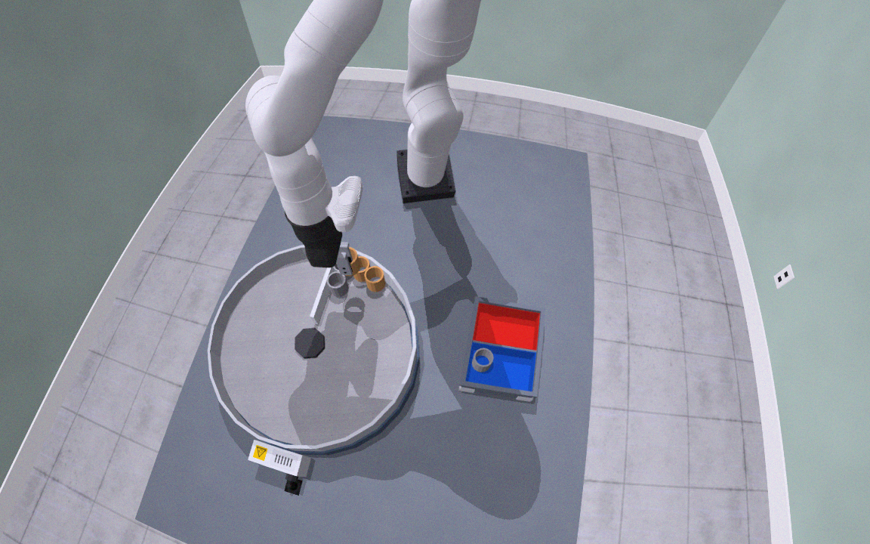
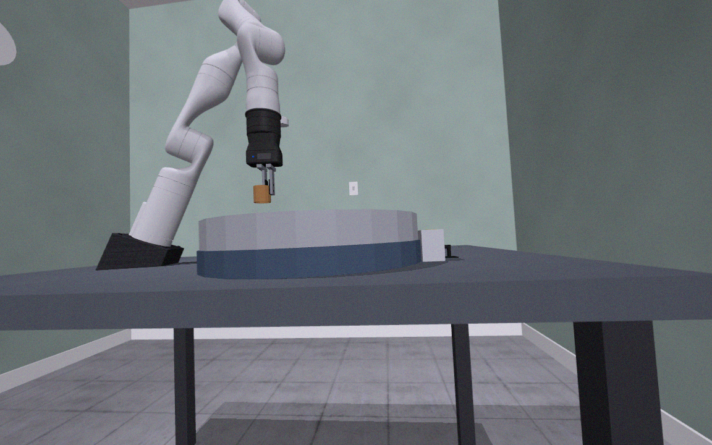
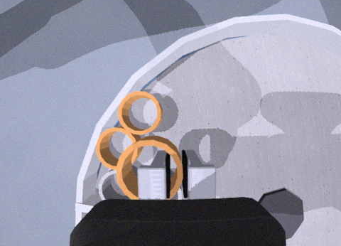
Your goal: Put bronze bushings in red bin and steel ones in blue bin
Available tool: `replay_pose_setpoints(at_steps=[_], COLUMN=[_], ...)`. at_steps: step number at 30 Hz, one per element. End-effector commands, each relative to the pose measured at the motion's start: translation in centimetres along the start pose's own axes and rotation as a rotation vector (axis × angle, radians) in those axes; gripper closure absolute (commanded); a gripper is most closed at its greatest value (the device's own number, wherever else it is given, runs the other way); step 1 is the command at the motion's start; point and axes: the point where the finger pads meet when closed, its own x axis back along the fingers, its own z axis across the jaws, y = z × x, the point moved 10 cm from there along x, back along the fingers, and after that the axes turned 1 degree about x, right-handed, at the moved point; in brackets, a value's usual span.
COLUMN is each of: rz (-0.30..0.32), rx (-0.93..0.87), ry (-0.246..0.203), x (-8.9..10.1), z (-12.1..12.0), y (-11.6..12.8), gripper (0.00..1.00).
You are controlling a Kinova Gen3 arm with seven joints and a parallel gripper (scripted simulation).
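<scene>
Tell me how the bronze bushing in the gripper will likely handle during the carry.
Rigid-looking sleeve: the bronze bushing probably won't deform. The gripper pinches one wall only, so it hangs off-centre and may swivel if jerked. Round, it could roll if dropped sideways.
</scene>
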Motion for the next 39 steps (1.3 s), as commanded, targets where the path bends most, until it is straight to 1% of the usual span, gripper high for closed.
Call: replay_pose_setpoints(at_steps=[1, 4, 9, 12, 14, 16, 19, 22, 27, 30, 31, 33, 37, 39], rz=[-0.004, -0.004, -0.003, -0.003, -0.003, -0.003, -0.003, -0.003, -0.004, -0.004, -0.004, -0.004, -0.004, -0.004], rx=[0.001, 0.001, 0.001, 0.001, 0.001, 0.001, 0.001, 0.001, 0.001, 0.001, 0.001, 0.001, 0.001, 0.001], ry=[0.002, 0.002, 0.002, 0.002, 0.002, 0.002, 0.002, 0.002, 0.002, 0.002, 0.002, 0.002, 0.002, 0.002], x=[0.1, 0.1, 0.1, 0.1, 0.1, 0.1, 0.1, 0.1, 0.0, 0.0, 0.0, 0.0, 0.0, 0.0], z=[0.0, 0.0, 0.9, 0.9, 1.2, 1.2, 1.7, 1.7, 2.5, 2.5, 2.7, 2.7, 3.4, 3.4], y=[0.0, 0.0, -5.4, -5.4, -7.6, -7.6, -10.8, -10.8, -16.3, -16.3, -17.4, -17.4, -21.7, -21.7], gripper=[1.00, 1.00, 1.00, 1.00, 1.00, 1.00, 1.00, 1.00, 1.00, 1.00, 1.00, 1.00, 1.00, 1.00])
